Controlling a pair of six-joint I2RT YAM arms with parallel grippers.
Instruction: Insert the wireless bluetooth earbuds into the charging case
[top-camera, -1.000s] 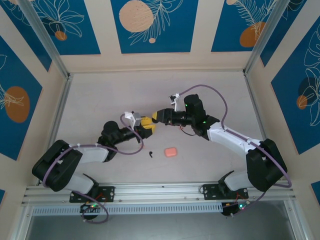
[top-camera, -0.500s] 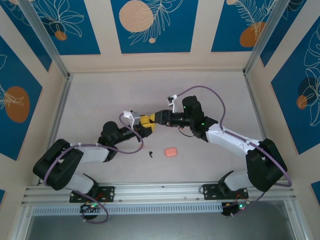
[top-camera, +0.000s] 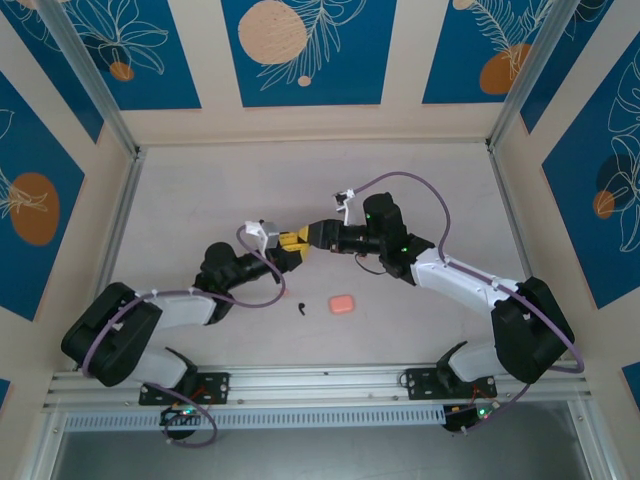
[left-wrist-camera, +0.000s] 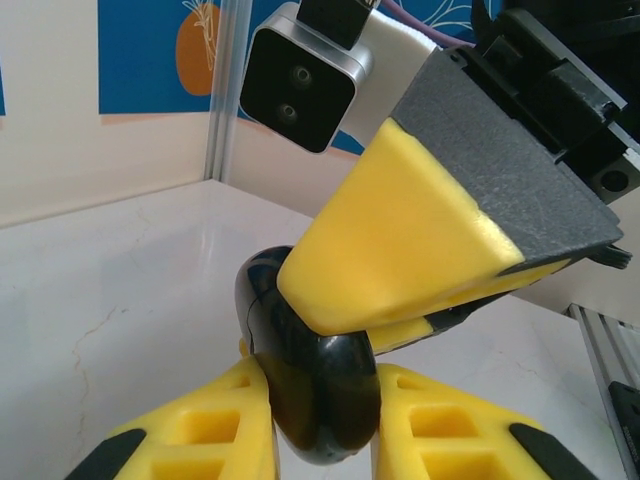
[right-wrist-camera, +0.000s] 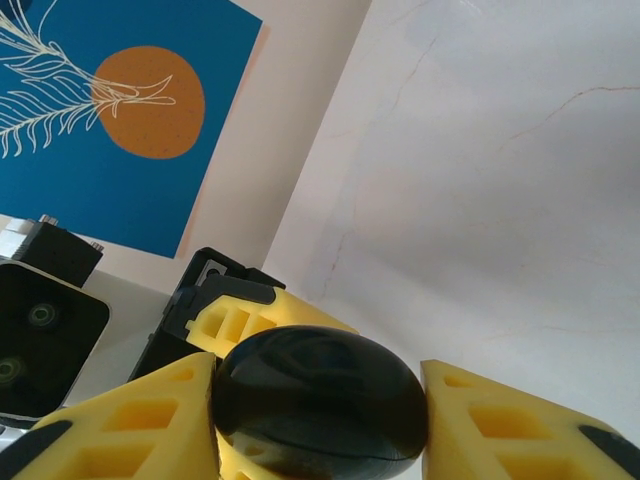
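Nearest the arm bases, a small pink object lies flat on the pale tabletop (top-camera: 200, 190), just right of centre and clear of both arms. Just to its left lies a small dark piece (top-camera: 300, 308), apart from it; what it is cannot be made out.

Farther in, the two arms meet over the middle of the tabletop. The left gripper (top-camera: 291, 246) reaches in from the left and the right gripper (top-camera: 306, 234) from the right, their yellow fingertips together. Between them is the glossy black charging case, rounded and oval. In the left wrist view the left gripper's two fingers press its lower sides, pinching it, and one finger of the right gripper lies across its top. In the right wrist view the right gripper's fingers sit against both ends of the case, pinching it as well, with the tabletop beyond.

At the far edge stands a cream wall with blue leaf-patterned panels (top-camera: 300, 50).
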